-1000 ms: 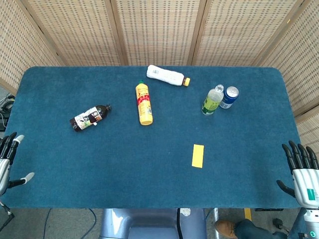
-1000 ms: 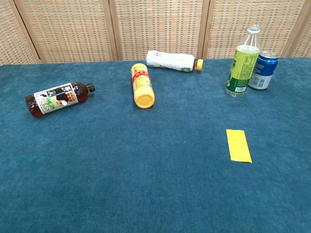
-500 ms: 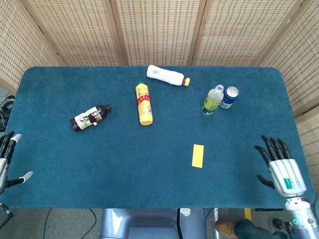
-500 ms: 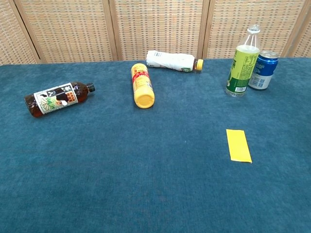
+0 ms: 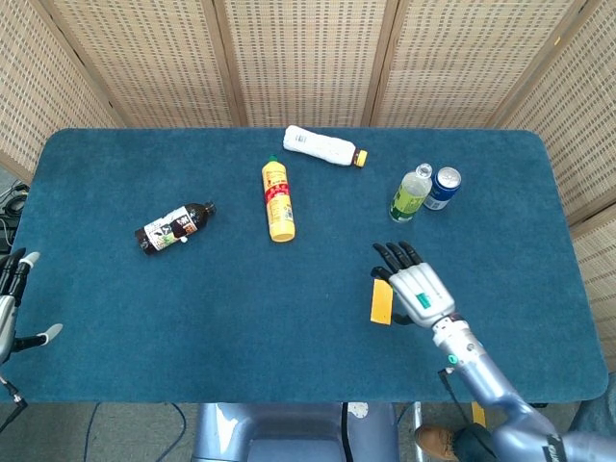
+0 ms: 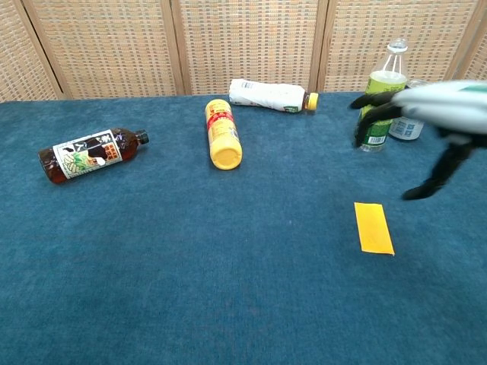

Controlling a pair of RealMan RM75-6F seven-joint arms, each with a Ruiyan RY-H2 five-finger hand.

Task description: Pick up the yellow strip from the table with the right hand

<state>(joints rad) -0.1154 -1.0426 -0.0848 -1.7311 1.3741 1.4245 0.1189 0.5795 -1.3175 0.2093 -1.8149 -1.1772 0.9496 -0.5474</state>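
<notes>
The yellow strip [image 5: 381,305] [image 6: 374,227] lies flat on the blue table [image 5: 241,289], right of centre. My right hand [image 5: 414,283] [image 6: 426,114] hovers just right of and above the strip, fingers spread and pointing toward the far side, holding nothing. In the head view it covers the strip's upper right corner. The chest view shows it blurred, well above the strip. My left hand [image 5: 12,298] hangs off the table's left edge, fingers apart and empty.
A green bottle [image 5: 410,193] and a blue can [image 5: 444,188] stand behind the strip. A yellow bottle [image 5: 278,200], a white bottle [image 5: 322,147] and a dark bottle [image 5: 174,226] lie on their sides further left. Wicker screens [image 5: 308,58] close off the back.
My right hand has swept in from the table's right edge, leftward and forward, to just beside the yellow strip. The left hand has barely shifted.
</notes>
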